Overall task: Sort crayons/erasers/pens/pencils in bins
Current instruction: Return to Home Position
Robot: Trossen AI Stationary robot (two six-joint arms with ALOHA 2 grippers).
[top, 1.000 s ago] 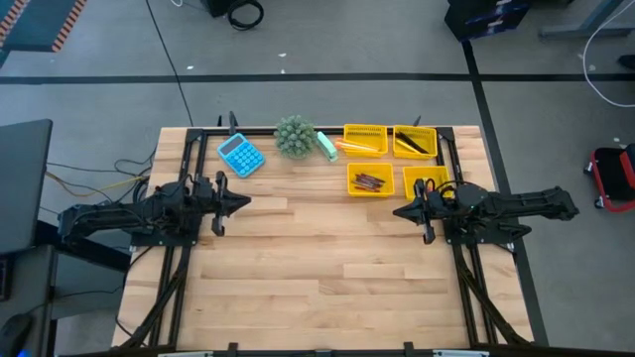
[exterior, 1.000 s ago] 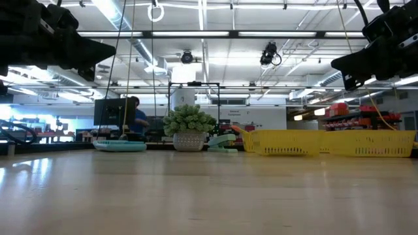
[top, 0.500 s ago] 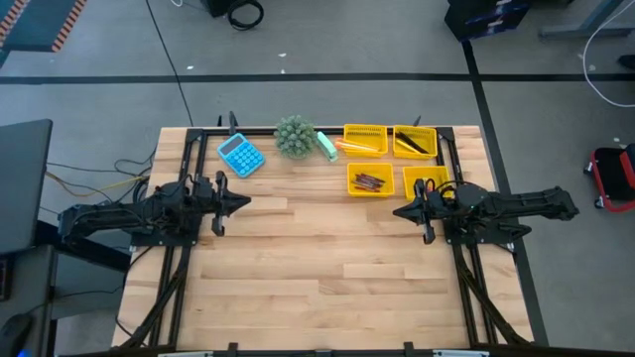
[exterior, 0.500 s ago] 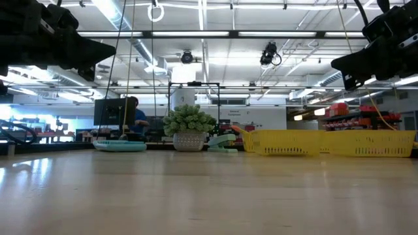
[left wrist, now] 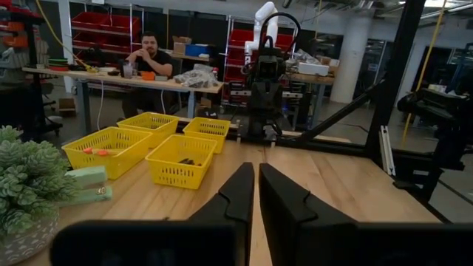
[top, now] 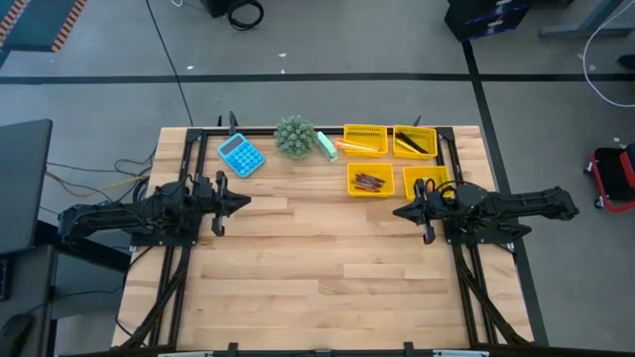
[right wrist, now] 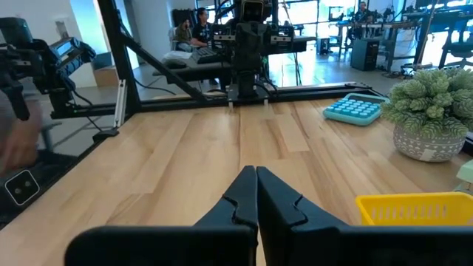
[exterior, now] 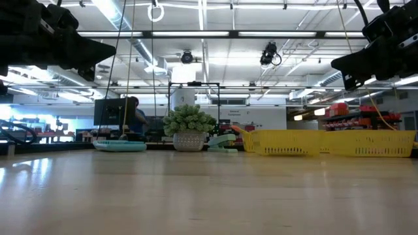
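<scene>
While both arms hover empty over mid-table, left gripper [top: 241,202] at 9 o'clock and right gripper [top: 402,210] at 3, jaws together, stationery sits in the four bins [top: 369,181] at 1 o'clock. Main risk: right arm clips the nearest bin [top: 425,181] and spills it.

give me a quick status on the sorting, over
Left gripper and right gripper shut, empty, raised over bare table. Stationery sits in the four yellow bins. Nothing in the way.
</scene>
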